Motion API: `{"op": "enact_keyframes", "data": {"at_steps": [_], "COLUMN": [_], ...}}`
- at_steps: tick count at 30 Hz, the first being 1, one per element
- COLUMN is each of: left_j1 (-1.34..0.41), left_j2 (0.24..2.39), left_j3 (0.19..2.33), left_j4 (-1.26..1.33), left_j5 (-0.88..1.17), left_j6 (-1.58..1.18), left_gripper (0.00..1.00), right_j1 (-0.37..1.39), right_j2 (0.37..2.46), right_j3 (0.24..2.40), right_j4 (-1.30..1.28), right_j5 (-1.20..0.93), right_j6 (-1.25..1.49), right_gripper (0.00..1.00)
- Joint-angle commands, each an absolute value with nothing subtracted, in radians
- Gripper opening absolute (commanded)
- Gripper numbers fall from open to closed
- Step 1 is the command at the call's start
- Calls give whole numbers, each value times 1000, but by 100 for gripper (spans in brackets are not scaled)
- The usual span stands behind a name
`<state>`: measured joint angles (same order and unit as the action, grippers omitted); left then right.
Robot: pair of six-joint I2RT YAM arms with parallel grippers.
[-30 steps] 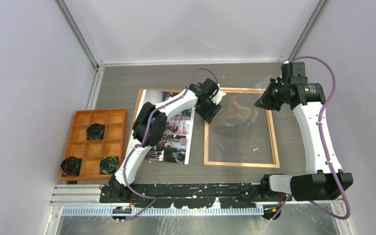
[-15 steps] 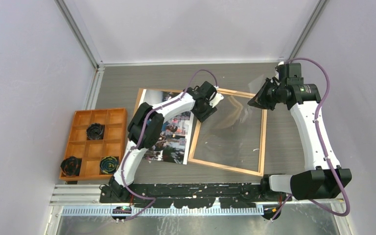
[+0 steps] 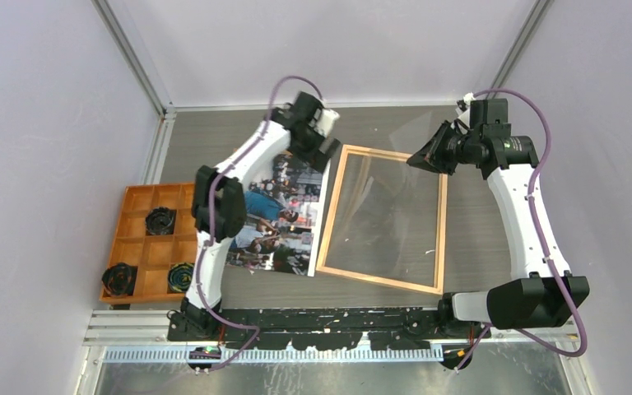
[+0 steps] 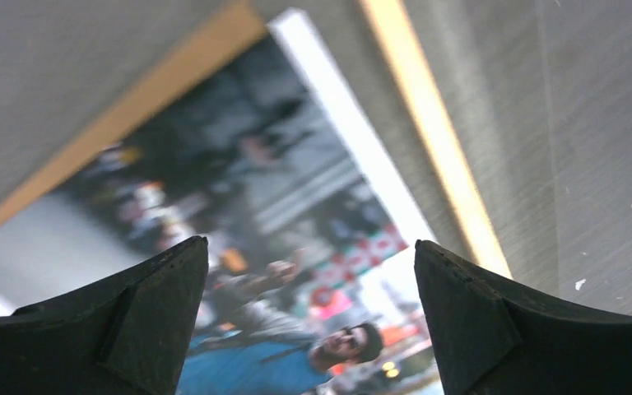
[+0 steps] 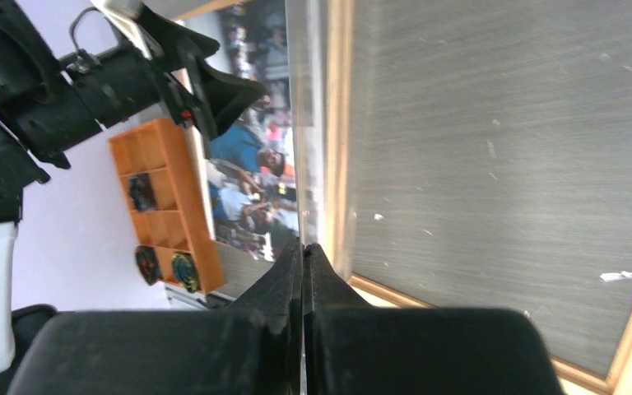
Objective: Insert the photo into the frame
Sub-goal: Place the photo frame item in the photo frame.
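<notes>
The photo (image 3: 284, 206), a colourful crowd print, lies face up on the table left of the frame (image 3: 378, 280), a thin light-wood rectangle lying skewed. My left gripper (image 3: 317, 152) hovers open over the photo's far right corner; in the left wrist view its fingers (image 4: 311, 251) are wide apart with only the photo (image 4: 255, 189) and one frame rail (image 4: 436, 140) below. My right gripper (image 3: 413, 160) is at the frame's far right corner, shut on the edge of a clear sheet (image 3: 387, 206). The right wrist view shows the sheet (image 5: 304, 123) running out from between the closed fingers (image 5: 304, 245).
An orange compartment tray (image 3: 119, 239) with three dark round items stands at the left, near the side wall. A brown board edge (image 4: 132, 107) shows beyond the photo's far side. Walls close in the table at the back and both sides.
The frame swung, its near end sliding left towards the photo. My left gripper came off the frame's far left corner, opened wide and moved back and left. The right gripper stayed shut and shifted slightly left.
</notes>
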<state>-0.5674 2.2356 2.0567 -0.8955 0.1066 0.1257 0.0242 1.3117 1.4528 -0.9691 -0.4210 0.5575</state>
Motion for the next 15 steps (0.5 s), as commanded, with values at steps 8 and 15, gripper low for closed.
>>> {"op": "enact_keyframes", "data": {"at_steps": [8,15], "left_j1": [-347,-374], "left_j2": [2067,2018], "left_j3": [2039,1873], "left_j4": [-957,-898], "left_j5": [163,167], "left_j6": [98,149], "left_gripper": [100,100], "right_j1": [26,14], "right_j2": [1321,1420], "right_j3": [1479,1392], "right_j4": [-632,-651], "right_j5": [-753,-590], "right_j6": [676,578], "right_gripper": [1,1]}}
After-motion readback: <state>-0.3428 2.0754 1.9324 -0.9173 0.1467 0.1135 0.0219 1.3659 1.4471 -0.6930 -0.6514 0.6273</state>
